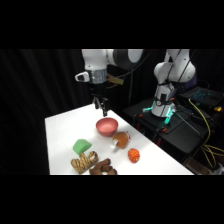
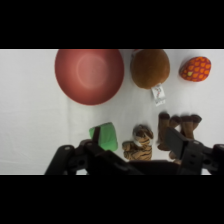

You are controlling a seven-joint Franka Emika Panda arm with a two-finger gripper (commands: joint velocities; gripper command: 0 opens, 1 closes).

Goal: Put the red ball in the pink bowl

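1. Nearest the side camera, at the tabletop's (image 1: 60, 135) front edge, lie a striped tiger toy (image 1: 84, 162) and a dark brown plush (image 1: 103, 167), with the green block (image 1: 82, 146) just behind them.
2. Farther back, the pink bowl (image 1: 106, 126) sits near the tabletop's middle. A brown-orange rounded toy with a white tag (image 1: 120, 139) is just beside it at about 4 o'clock.
3. Beyond that toy, again toward 4 o'clock, the red ball (image 1: 133, 155) rests on the tabletop, well apart from the bowl and untouched.
4. High above, roughly at the bowl's 11 o'clock, hangs the gripper (image 1: 102, 107), holding nothing. Its fingers stand apart, as the wrist view shows.
5. From the wrist, the pink bowl (image 2: 89, 75) fills the upper left, the brown toy (image 2: 150, 68) sits at its 3 o'clock, and the red ball (image 2: 195, 69) lies farther along the same line.
6. The task looks barely begun; the step in hand is the reach for the ball.
7. To do it well, travel high over the bowl and the brown toy, centre above the ball, then come straight down.
8. Close across the ball's widest part, since a glossy round thing will likely squirt away if pinched off-centre.
9. Keep clear of the brown toy beside the path, which could be nudged into the ball.
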